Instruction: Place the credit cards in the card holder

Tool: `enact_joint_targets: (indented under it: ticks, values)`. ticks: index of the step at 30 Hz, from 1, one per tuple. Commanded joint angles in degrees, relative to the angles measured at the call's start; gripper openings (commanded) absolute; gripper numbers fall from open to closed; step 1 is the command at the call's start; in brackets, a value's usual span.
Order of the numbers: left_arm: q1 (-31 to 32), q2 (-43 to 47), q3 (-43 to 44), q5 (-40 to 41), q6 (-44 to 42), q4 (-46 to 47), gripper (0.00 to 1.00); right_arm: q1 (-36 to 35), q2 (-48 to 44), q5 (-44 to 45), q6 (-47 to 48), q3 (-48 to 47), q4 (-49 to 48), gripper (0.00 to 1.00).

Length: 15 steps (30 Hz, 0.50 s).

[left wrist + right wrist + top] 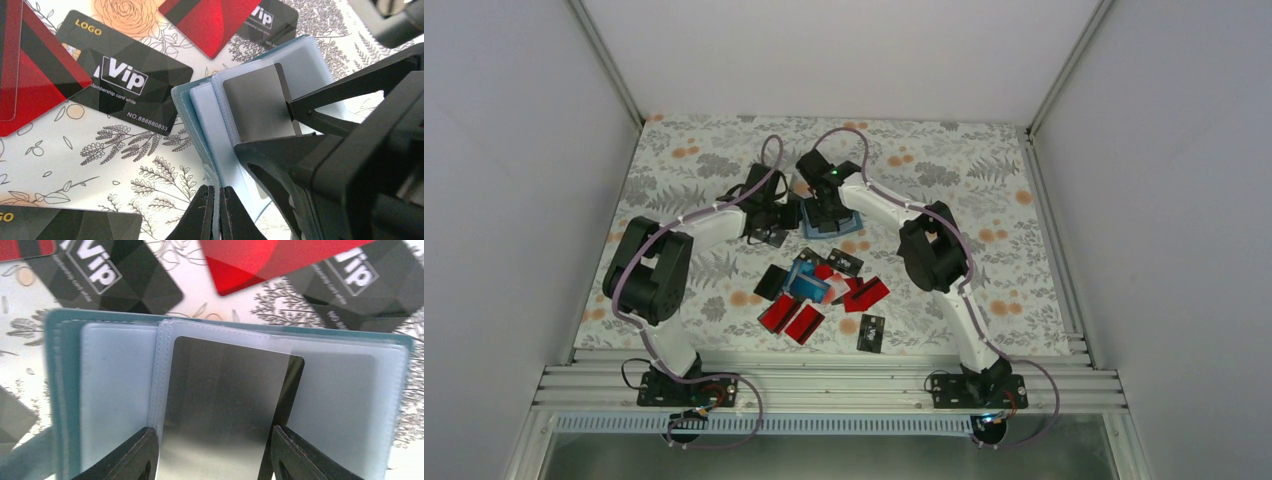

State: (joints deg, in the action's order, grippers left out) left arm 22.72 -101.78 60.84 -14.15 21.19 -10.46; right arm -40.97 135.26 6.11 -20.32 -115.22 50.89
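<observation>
The teal card holder (836, 226) lies open at the back centre of the table, its clear sleeves (115, 390) showing. My left gripper (217, 212) is shut on the card holder's left edge. My right gripper (214, 450) reaches over the card holder from the right, its fingertips against the two long edges of a black card (225, 400). That black card (255, 105) sits partly inside one sleeve, and its near end is out of frame. More credit cards, red, black and blue, lie in a loose pile (809, 290) nearer the arms.
Black Vip cards (125, 92) and a red card (210, 20) lie on the flowered cloth right beside the holder. A single black card (871, 331) lies near the table's front edge. White walls and metal rails (1044, 200) bound the table.
</observation>
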Motion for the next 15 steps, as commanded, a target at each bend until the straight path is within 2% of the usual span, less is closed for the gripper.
enact_joint_targets:
  ticks: [1, 8, 12, 15]
  values:
    - [-0.1, 3.1, 1.0, -0.4, -1.1, 1.0, 0.02, 0.0, -1.7, 5.5, -0.7, -1.7, 3.8, 0.58]
    - [0.0, 3.5, 0.8, -0.4, -1.1, 0.9, 0.02, 0.0, -2.8, 4.5, -0.3, -2.0, 3.7, 0.61]
    - [0.0, 3.5, 0.7, -0.6, -1.2, 1.0, 0.02, 0.4, -4.2, -4.6, 0.5, -0.6, 0.8, 0.66]
    - [0.0, 3.8, 0.7, -0.8, -1.2, 0.9, 0.02, 0.5, -4.5, -6.5, 0.2, -0.5, 0.1, 0.68]
